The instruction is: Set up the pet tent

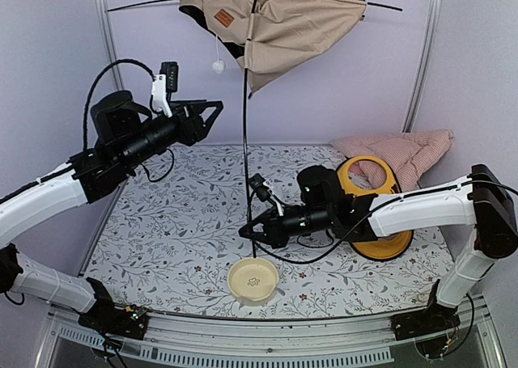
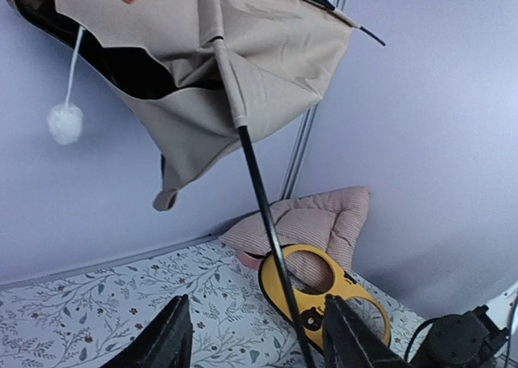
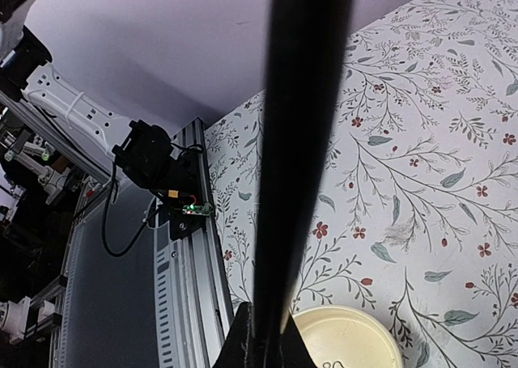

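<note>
The tan-beige pet tent (image 1: 279, 16) hangs high at the back, held up on a thin black pole (image 1: 245, 141), with its brown label (image 1: 224, 18) and white pompom (image 1: 218, 65) showing. My right gripper (image 1: 248, 232) is shut on the pole's lower end, low over the table. In the right wrist view the pole (image 3: 299, 141) fills the middle, clamped between my fingers. My left gripper (image 1: 217, 109) is open and empty, raised at the left, pointing toward the tent. In the left wrist view the tent (image 2: 227, 61), pompom (image 2: 65, 123) and pole (image 2: 267, 222) sit ahead of my open fingers (image 2: 336, 336).
A cream bowl (image 1: 252, 281) lies near the front edge. The yellow double-bowl feeder tray (image 1: 376, 210) stands tilted behind my right arm, the pink checked cushion (image 1: 401, 154) at the back right. The floral table cover (image 1: 178, 222) spans the floor. Metal posts stand at the back corners.
</note>
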Robot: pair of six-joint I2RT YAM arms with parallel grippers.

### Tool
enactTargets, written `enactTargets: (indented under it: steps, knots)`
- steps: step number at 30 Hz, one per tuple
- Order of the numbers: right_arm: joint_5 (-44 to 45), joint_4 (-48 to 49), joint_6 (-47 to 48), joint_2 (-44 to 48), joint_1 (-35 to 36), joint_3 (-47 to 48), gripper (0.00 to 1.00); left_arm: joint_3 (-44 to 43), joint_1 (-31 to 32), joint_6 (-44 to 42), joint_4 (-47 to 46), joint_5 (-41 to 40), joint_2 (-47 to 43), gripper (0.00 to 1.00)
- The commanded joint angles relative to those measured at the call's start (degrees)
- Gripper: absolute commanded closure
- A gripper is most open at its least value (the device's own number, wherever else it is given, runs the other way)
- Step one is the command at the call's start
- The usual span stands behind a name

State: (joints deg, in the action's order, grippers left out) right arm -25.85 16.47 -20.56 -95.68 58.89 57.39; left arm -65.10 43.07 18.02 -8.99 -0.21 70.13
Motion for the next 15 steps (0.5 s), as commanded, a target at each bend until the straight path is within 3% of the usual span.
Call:
enactTargets:
  steps: [1, 8, 15]
  knots:
    - [2.1, 0.0, 0.6, 4.3, 0.6, 3.8, 1.00, 7.9, -2.3, -4.5, -7.1, -8.9, -1.4, 0.42]
    - [2.9, -4.4, 1.5, 6.0, 2.4, 6.9, 1.00, 13.3, -5.8, -14.5, -27.1, -4.7, 8.9, 0.35]
    - [3.3, -7.2, 1.9, 6.9, 3.7, 8.7, 1.00, 9.5, -6.2, -25.5, -44.8, -4.6, 21.0, 0.36]
